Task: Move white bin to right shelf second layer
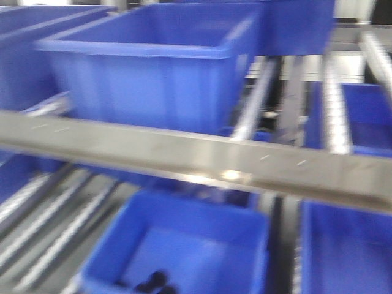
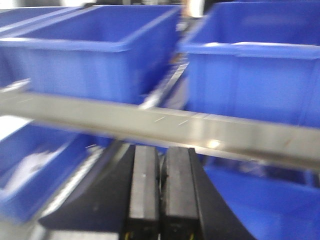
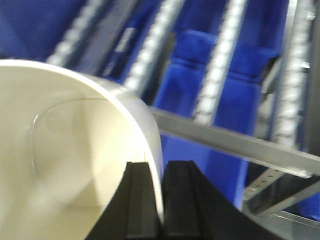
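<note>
Right now my right end effector (image 3: 161,167) is pinched on the rim of the white bin (image 3: 70,150) — the bin hangs near the rack's roller lanes (image 3: 220,70), blue crates (image 3: 220,110) beyond. Left end effector (image 2: 160,155) — fingers pressed together, nothing between.

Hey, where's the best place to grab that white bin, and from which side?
Its thin rim wall. The white bin is open-topped with smooth walls and no handle showing, so come over the rim, one finger inside, one outside, as the right gripper grips it.
</note>
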Robot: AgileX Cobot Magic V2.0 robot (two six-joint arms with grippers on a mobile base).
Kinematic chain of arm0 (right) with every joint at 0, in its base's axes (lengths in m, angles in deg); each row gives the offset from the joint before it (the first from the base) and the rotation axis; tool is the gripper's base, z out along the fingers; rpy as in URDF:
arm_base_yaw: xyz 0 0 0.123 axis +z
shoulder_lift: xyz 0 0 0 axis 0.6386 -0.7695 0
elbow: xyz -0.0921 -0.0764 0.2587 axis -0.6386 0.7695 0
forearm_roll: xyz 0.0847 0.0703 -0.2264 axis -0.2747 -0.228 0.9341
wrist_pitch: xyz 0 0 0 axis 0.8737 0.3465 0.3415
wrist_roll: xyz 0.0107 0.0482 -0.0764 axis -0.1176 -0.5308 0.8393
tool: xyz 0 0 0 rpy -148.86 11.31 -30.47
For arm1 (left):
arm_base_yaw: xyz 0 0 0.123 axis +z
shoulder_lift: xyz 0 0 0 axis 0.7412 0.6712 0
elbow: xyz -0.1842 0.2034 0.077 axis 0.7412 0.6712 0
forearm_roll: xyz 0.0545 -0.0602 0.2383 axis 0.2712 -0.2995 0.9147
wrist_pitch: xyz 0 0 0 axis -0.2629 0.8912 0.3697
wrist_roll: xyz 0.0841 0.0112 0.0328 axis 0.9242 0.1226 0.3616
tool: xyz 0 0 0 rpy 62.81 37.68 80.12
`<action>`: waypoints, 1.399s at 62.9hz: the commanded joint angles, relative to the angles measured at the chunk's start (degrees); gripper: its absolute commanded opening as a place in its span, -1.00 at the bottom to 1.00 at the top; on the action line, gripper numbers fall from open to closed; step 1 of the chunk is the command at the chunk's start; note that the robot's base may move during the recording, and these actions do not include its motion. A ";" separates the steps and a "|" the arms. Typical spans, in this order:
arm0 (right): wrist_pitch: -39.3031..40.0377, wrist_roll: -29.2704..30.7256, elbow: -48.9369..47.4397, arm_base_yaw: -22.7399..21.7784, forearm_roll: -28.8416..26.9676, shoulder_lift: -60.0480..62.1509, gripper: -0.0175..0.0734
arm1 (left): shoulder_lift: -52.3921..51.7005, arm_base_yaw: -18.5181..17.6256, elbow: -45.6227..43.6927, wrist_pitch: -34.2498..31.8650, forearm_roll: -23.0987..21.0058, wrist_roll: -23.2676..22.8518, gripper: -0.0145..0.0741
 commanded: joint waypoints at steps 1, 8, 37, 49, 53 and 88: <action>4.74 0.19 -1.67 -0.30 0.14 -0.27 -0.49 | -0.96 -0.31 1.52 -4.66 -0.43 -0.30 -0.48; 4.74 0.19 -1.67 -0.30 0.14 -0.27 -0.49 | -0.96 -0.31 1.52 -4.66 -0.43 -0.30 -0.48; 4.74 0.19 -1.67 -0.30 0.14 -0.27 -0.49 | -0.96 -0.31 1.52 -4.66 -0.43 -0.30 -0.48; 4.74 0.19 -1.67 -0.30 0.14 -0.27 -0.49 | -0.96 -0.31 1.52 -4.66 -0.43 -0.30 -0.48; 4.74 0.19 -1.67 -0.30 0.14 -0.27 -0.49 | -0.96 -0.31 1.52 -4.66 -0.43 -0.30 -0.48; 4.74 0.19 -1.67 -0.30 0.14 -0.27 -0.49 | -0.96 -0.31 1.52 -4.66 -0.43 -0.30 -0.48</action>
